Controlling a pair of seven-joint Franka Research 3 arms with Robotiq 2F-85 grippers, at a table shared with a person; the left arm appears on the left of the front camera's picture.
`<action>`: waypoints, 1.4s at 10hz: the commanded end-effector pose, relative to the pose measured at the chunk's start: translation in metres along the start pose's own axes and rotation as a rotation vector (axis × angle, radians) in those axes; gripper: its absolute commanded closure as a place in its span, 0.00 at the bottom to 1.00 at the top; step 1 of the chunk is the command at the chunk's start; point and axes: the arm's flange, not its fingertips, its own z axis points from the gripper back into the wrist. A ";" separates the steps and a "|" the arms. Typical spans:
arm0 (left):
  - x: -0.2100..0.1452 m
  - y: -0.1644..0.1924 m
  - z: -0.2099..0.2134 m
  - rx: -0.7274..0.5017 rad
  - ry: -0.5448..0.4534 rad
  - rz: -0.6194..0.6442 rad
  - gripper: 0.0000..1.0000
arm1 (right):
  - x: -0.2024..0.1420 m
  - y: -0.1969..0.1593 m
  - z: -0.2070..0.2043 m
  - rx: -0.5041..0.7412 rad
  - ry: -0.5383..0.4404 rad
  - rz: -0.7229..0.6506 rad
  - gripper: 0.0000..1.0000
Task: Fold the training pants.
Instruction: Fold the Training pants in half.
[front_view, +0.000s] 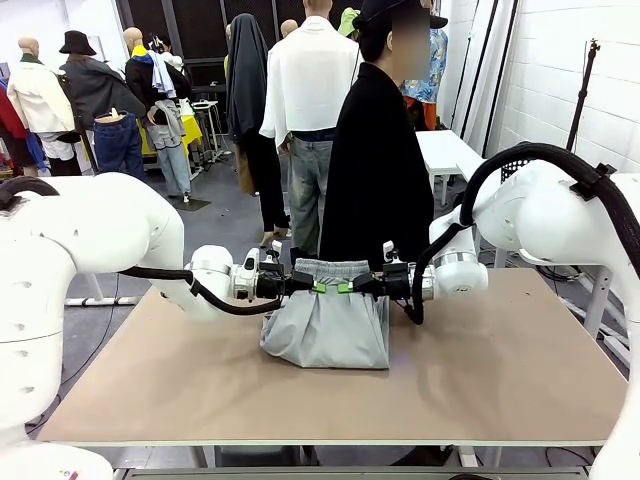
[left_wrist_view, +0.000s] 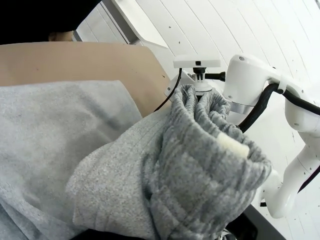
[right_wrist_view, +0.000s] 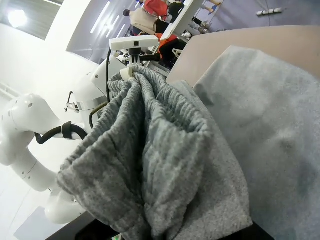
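Observation:
The light grey training pants (front_view: 328, 325) hang in the middle of the table, held up by their gathered waistband, the lower part folded on the tabletop. My left gripper (front_view: 313, 287) is shut on the waistband's left part; my right gripper (front_view: 346, 287) is shut on its right part, close beside it. The bunched waistband (left_wrist_view: 200, 165) fills the left wrist view, hiding my fingers, with the right arm behind it. In the right wrist view the waistband (right_wrist_view: 150, 150) covers my fingers too, and the pants' fabric (right_wrist_view: 270, 130) drapes down to the table.
The brown tabletop (front_view: 500, 370) has free room on both sides and in front of the pants. A person in black (front_view: 375, 170) stands at the far edge right behind the pants. A white table (front_view: 450, 150) stands behind at right.

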 end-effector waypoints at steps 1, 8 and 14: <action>0.011 0.015 0.009 0.030 -0.007 0.029 1.00 | 0.013 -0.009 0.003 -0.022 -0.005 -0.024 1.00; 0.014 0.039 0.004 0.058 -0.035 0.030 1.00 | 0.016 -0.030 0.006 -0.065 -0.032 -0.042 1.00; 0.015 0.053 0.005 0.083 -0.051 0.083 1.00 | 0.020 -0.044 0.006 -0.115 -0.055 -0.068 1.00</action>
